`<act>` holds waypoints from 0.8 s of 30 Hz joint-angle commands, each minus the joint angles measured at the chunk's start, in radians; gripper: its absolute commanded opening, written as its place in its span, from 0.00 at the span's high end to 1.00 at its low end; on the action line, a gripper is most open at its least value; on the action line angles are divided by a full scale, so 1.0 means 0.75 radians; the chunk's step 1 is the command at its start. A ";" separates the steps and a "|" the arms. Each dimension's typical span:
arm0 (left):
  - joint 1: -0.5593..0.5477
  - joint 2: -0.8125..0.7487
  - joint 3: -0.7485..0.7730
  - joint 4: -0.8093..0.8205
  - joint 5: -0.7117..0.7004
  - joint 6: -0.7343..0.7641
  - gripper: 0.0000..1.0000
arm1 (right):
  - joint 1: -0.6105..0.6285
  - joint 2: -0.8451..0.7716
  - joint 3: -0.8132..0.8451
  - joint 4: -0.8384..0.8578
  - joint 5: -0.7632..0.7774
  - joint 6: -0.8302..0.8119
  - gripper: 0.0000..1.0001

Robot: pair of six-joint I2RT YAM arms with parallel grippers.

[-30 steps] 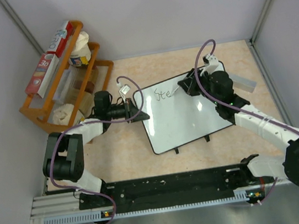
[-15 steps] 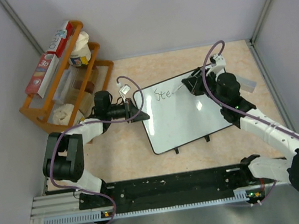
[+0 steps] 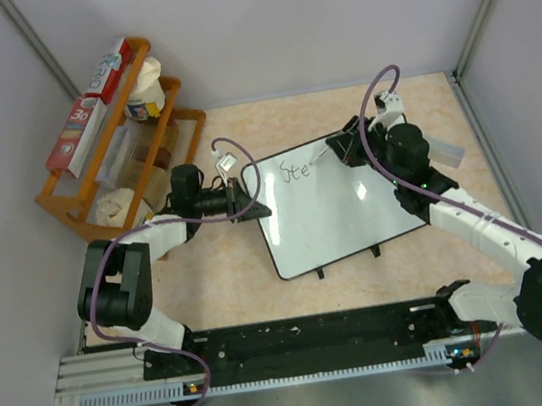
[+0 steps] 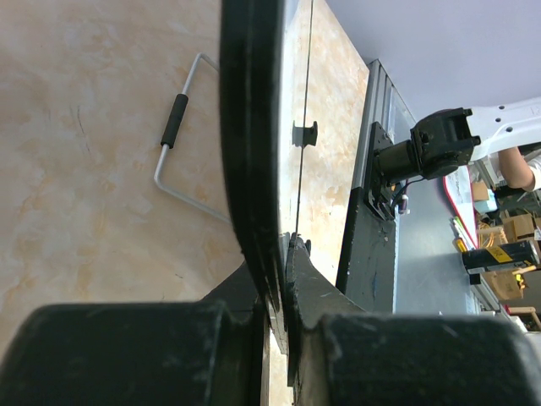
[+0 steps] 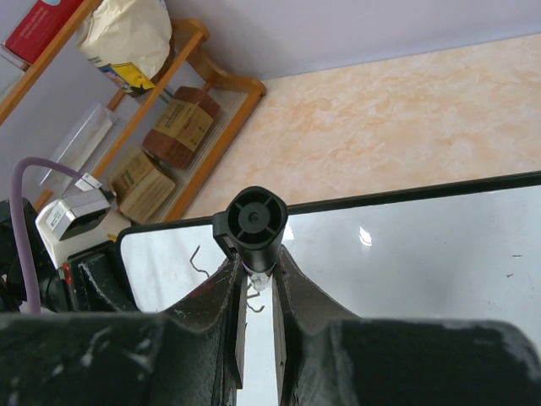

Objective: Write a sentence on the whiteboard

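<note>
The whiteboard (image 3: 338, 214) lies tilted on the table, glossy white with a thin black rim. Near its top left corner the sentence (image 3: 296, 170) reads "Ste" in thin dark strokes. My left gripper (image 3: 249, 207) is shut on the board's left edge. The left wrist view shows that edge (image 4: 250, 127) end on, pinched between the fingers (image 4: 283, 279). My right gripper (image 3: 345, 146) is shut on a black marker (image 5: 256, 222), whose tip touches the board just right of the letters. The right wrist view shows strokes (image 5: 199, 261) on the whiteboard (image 5: 423, 245) beside the right gripper (image 5: 258, 292).
An orange wooden rack (image 3: 77, 205) with boxes and bags stands at the back left. A small grey flat bar (image 3: 444, 151) lies behind the right wrist. Walls close in on three sides. A black rail (image 3: 300, 336) runs along the near edge. A bent wire (image 4: 173, 127) lies by the board.
The right wrist and marker shifted slightly to the right and back, then up a little by the letters. The writing looks the same. The left arm has not moved.
</note>
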State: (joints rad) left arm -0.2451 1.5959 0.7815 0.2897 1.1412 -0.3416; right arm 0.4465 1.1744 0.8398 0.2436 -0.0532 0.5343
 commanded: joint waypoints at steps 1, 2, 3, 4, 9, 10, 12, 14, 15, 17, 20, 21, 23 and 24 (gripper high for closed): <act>-0.054 0.069 -0.050 -0.092 -0.202 0.337 1.00 | -0.014 0.019 0.071 0.047 0.008 -0.017 1.00; -0.056 0.069 -0.050 -0.092 -0.204 0.337 1.00 | -0.012 0.023 0.071 0.047 0.008 -0.017 1.00; -0.056 0.069 -0.050 -0.092 -0.202 0.337 1.00 | -0.012 0.025 0.071 0.050 0.014 -0.017 1.00; -0.056 0.067 -0.050 -0.092 -0.198 0.339 1.00 | -0.014 0.029 0.071 0.052 0.018 -0.015 1.00; -0.060 0.069 -0.050 -0.094 -0.200 0.339 1.00 | -0.012 0.052 0.069 0.056 0.026 -0.017 1.00; -0.060 0.069 -0.050 -0.094 -0.200 0.341 1.00 | -0.016 0.056 0.065 0.058 0.026 -0.013 1.00; -0.060 0.069 -0.050 -0.094 -0.200 0.341 1.00 | -0.017 0.058 0.058 0.072 0.026 -0.011 1.00; -0.060 0.067 -0.050 -0.096 -0.200 0.341 1.00 | -0.014 0.056 0.058 0.076 0.030 -0.009 1.00; -0.060 0.069 -0.050 -0.096 -0.200 0.341 1.00 | -0.014 0.058 0.056 0.076 0.030 -0.007 1.00; -0.060 0.069 -0.050 -0.096 -0.202 0.341 1.00 | -0.015 0.062 0.058 0.080 0.034 -0.007 1.00; -0.060 0.069 -0.048 -0.096 -0.200 0.341 1.00 | -0.017 0.068 0.064 0.084 0.036 -0.007 1.00; -0.060 0.069 -0.050 -0.096 -0.200 0.343 1.00 | -0.017 0.072 0.064 0.084 0.038 -0.005 1.00; -0.060 0.069 -0.048 -0.096 -0.200 0.343 1.00 | -0.017 0.074 0.064 0.086 0.038 -0.003 1.00; -0.060 0.069 -0.048 -0.096 -0.202 0.343 1.00 | -0.017 0.072 0.064 0.086 0.038 -0.001 1.00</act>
State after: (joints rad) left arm -0.2451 1.5986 0.7834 0.2859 1.1408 -0.3412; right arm 0.4461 1.2205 0.8402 0.2707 -0.0460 0.5362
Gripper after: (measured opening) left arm 0.079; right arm 0.134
